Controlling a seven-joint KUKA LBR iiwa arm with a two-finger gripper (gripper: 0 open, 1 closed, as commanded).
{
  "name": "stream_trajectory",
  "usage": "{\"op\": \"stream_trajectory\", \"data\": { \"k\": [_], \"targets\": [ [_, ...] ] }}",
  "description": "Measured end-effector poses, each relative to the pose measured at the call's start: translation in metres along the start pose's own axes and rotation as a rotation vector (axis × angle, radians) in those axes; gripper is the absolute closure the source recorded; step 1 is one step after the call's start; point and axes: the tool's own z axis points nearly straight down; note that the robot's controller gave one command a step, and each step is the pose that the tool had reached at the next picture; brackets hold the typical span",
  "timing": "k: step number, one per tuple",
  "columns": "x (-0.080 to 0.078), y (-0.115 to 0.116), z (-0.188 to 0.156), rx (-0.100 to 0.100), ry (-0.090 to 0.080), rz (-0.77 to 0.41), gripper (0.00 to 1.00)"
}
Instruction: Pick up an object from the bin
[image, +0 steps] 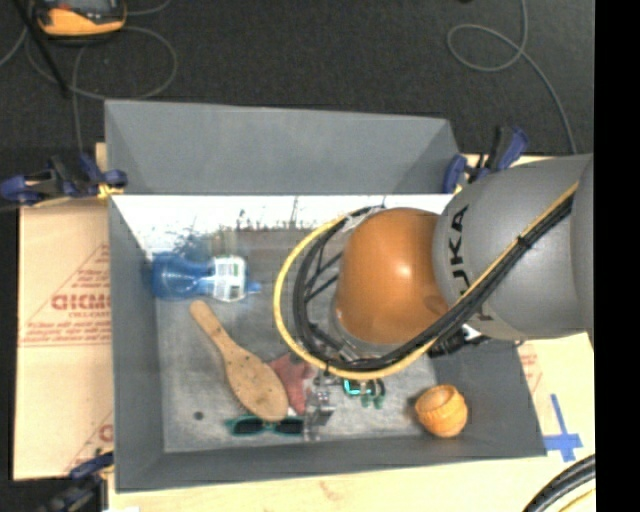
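- Arm (520, 250), at three o'clock: black letters "UKA" run up its grey casing.
- Blue bottle (185, 277), at nine o'clock: white label, print too small to read.

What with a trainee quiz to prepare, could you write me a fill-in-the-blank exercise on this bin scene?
1. The bottle lying at the left of the bin is ____ in colour.
2. The round orange ball sits near the bin's lower ____ corner.
3. The paddle brush with the long handle is made of ____.
4. In the camera view, the gripper is just to the ____ of the brush's broad head.

Missing words: blue; right; wood; right.
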Motion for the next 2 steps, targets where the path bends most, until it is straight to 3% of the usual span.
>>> {"op": "stream_trajectory", "data": {
  "k": [1,2],
  "targets": [
    [-0.002,0.000,-0.004,-0.001,-0.008,0.003,0.00],
    [0.002,0.018,0.090,0.001,-0.010,-0.175,1.00]
  ]
}}
